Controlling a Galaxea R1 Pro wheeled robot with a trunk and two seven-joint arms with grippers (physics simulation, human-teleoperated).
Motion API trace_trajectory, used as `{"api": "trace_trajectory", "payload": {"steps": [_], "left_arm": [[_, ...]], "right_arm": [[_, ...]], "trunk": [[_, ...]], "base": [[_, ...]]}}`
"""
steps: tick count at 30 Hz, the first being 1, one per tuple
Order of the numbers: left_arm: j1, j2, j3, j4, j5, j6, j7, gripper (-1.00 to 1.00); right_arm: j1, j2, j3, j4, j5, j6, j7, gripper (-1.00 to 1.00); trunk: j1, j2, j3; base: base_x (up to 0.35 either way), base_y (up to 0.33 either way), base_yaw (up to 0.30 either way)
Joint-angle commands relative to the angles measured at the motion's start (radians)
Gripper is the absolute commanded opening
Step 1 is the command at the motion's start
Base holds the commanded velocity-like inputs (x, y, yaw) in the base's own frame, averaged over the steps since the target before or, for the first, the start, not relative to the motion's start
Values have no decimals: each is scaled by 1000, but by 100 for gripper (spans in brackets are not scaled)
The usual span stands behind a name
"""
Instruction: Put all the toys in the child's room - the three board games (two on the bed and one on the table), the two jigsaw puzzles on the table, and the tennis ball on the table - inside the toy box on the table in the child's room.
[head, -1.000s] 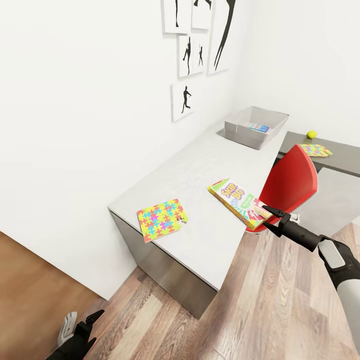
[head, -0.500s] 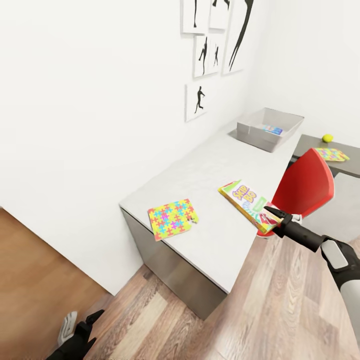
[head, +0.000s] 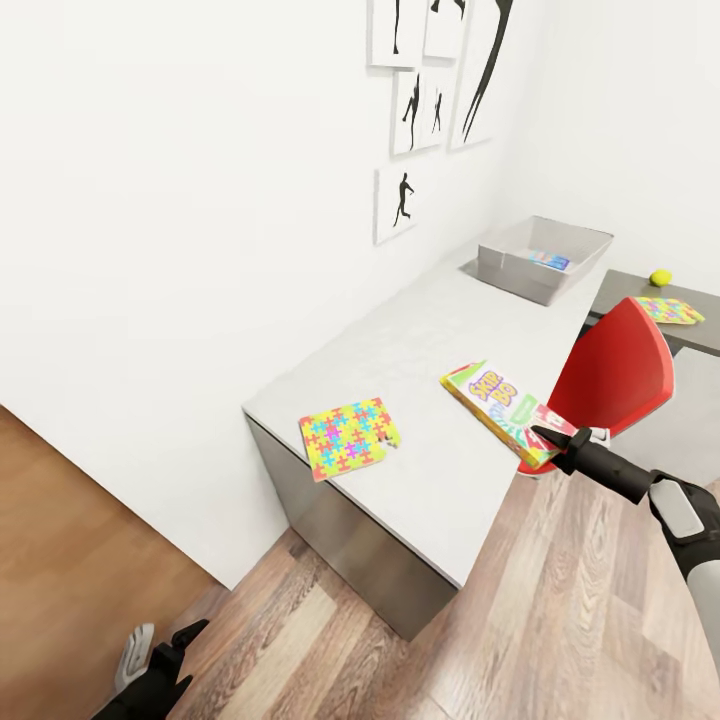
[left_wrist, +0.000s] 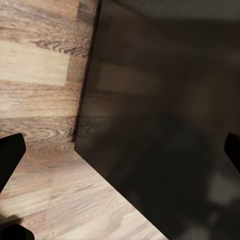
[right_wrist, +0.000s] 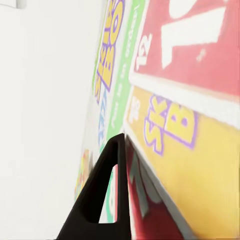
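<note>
1. Child's room: white walls and a wood plank floor. Six black baseball-player silhouette pictures hang on the wall beyond the right gripper.
2. Table: one L-shaped desk with a light grey top and a dark grey wing. The right gripper hovers at its near edge.
3. Chair: one red chair, just beside the right gripper on its far side.
4. Toy box: one light grey bin at the far end of the table, well apart from the right gripper. One blue board game lies inside it.
5. SKIP BO board game: one box, flat over the table edge, its near end touching the right gripper. The right wrist view shows its printed face against a finger.
6. Jigsaw puzzles, count two: one lies on the near end of the table, to the left of the right gripper; one lies on the dark wing, beyond the chair.
7. Tennis ball: one, on the dark wing just beyond the far puzzle.
8. Right gripper: fingers clamped on the near end of the SKIP BO board game.
9. Left gripper: low over the floor, well apart from the table; fingers spread, nothing held.
</note>
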Motion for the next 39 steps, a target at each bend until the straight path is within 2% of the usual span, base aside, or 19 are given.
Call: {"api": "trace_trajectory", "payload": {"steps": [1, 27, 31, 34, 39], "left_arm": [[-1, 0, 3, 1, 3, 8, -2, 100], [0, -7, -2, 1, -7, -5, 4, 100], [1, -11, -2, 2, -9, -7, 4, 100], [2, -12, -12, 2, -10, -8, 4, 100], [2, -12, -50, 2, -10, -8, 3, 100]], "right_arm": [[-1, 19, -3, 0, -1, 3, 0, -100], [-1, -20, -4, 0, -4, 4, 1, -100], [-1, -35, -7, 1, -4, 4, 0, -100], [-1, -44, -15, 0, -4, 3, 0, -100], [-1, -51, -22, -1, -3, 3, 0, -100]], "trunk": [[0, 0, -1], [0, 0, -1], [0, 0, -1], [0, 0, -1], [0, 0, -1]], "base": [[0, 0, 6], [0, 0, 1], [0, 0, 0], [0, 0, 0], [0, 0, 0]]}}
